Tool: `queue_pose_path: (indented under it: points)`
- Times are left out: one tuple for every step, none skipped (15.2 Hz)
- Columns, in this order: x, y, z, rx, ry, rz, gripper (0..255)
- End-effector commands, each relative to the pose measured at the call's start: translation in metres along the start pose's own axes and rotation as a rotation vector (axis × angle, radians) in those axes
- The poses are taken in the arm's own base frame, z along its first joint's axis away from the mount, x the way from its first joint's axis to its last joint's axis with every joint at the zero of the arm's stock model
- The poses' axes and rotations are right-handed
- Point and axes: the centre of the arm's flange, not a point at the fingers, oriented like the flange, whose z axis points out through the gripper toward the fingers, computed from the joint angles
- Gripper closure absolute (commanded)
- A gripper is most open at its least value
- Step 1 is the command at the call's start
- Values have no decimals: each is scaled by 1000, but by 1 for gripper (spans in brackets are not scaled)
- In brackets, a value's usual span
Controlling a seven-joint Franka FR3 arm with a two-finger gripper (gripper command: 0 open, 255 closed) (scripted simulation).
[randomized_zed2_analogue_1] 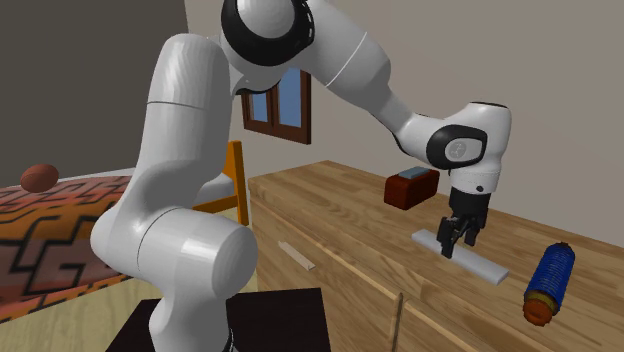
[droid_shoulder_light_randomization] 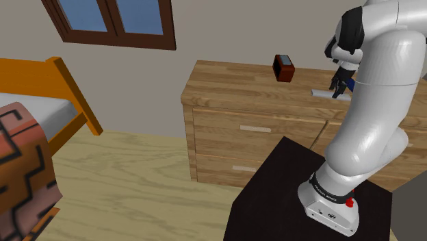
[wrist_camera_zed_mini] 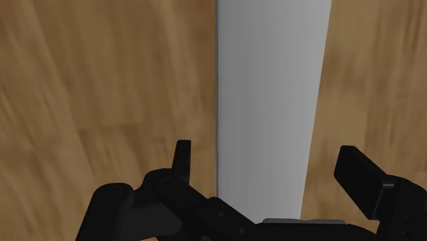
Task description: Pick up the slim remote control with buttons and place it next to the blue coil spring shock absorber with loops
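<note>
The gripper [randomized_zed2_analogue_1: 455, 243] is sitting low over the remote [randomized_zed2_analogue_1: 486, 266], a plain pale grey slab that is lying flat on the dresser [randomized_zed2_analogue_1: 330, 210] top. In the wrist view the fingers [wrist_camera_zed_mini: 181, 161] are standing apart and straddling the remote's narrow width, with a gap showing on each side, so nothing is being gripped. Its long axis is running straight between them. The shock absorber [randomized_zed2_analogue_1: 550, 282] is lying near the remote's far end, toward the second exterior view's right, so the carry is looking short.

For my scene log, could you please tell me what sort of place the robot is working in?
Most likely a bedroom: a wooden-framed bed with a patterned cover, a wooden dresser with drawers, and a window.
</note>
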Motion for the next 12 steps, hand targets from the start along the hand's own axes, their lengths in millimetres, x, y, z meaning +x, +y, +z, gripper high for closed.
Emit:
queue_pose_path:
  points:
    - [0,0,-13,0,0,0,0]
    - [0,0,-26,0,0,0,0]
    - [0,0,-40,0,0,0,0]
    - [0,0,-50,0,0,0,0]
    - [0,0,-50,0,0,0,0]
    - [0,0,-50,0,0,0,0]
    - [0,0,-50,0,0,0,0]
    - [0,0,-50,0,0,0,0]
    - [0,0,-50,0,0,0,0]
    - [0,0,-50,0,0,0,0]
    - [0,0,-50,0,0,0,0]
    - [0,0,-50,0,0,0,0]
